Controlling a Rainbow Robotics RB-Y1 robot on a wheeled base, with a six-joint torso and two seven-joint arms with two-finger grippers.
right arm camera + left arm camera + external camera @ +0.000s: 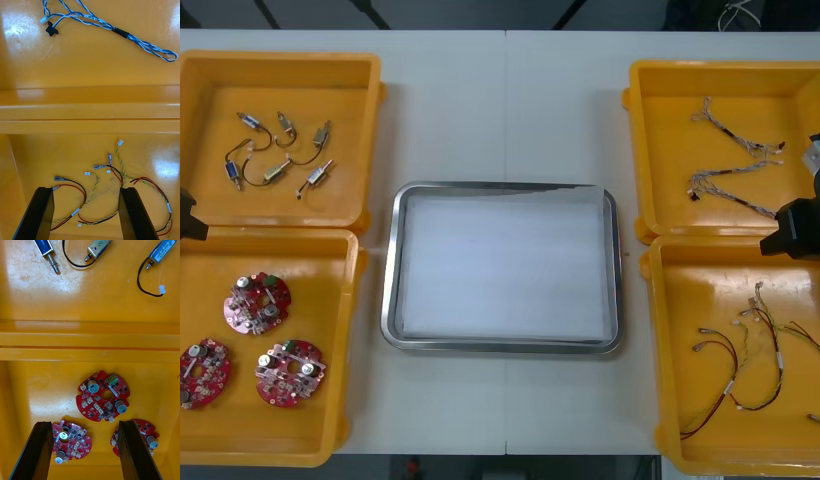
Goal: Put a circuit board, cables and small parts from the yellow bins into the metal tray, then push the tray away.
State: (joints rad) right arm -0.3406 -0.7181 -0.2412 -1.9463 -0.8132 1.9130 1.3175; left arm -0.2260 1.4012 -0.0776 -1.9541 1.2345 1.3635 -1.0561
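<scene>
Front: tray (392,300) white inside, bench (500,100) centre. Bins (280,60) hold small metal parts (277,170) at 10 o'clock, boards (257,303) at 8, blue-white cables (765,147) at 2, red-yellow cables (777,355) at 4.
Right wrist: right end effector (85,193) apart over red-yellow cables.
Left wrist: left end effector (85,425) apart over boards.

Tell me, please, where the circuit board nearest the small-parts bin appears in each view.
Front view: the circuit board lies in the near left yellow bin, closest to its far wall.
Left wrist view: it lies just beyond the open left gripper, nearest the doubled rim.
Right wrist view: this camera faces the right bins' cables.
Shared landmark: that doubled rim between the two left bins.
</scene>
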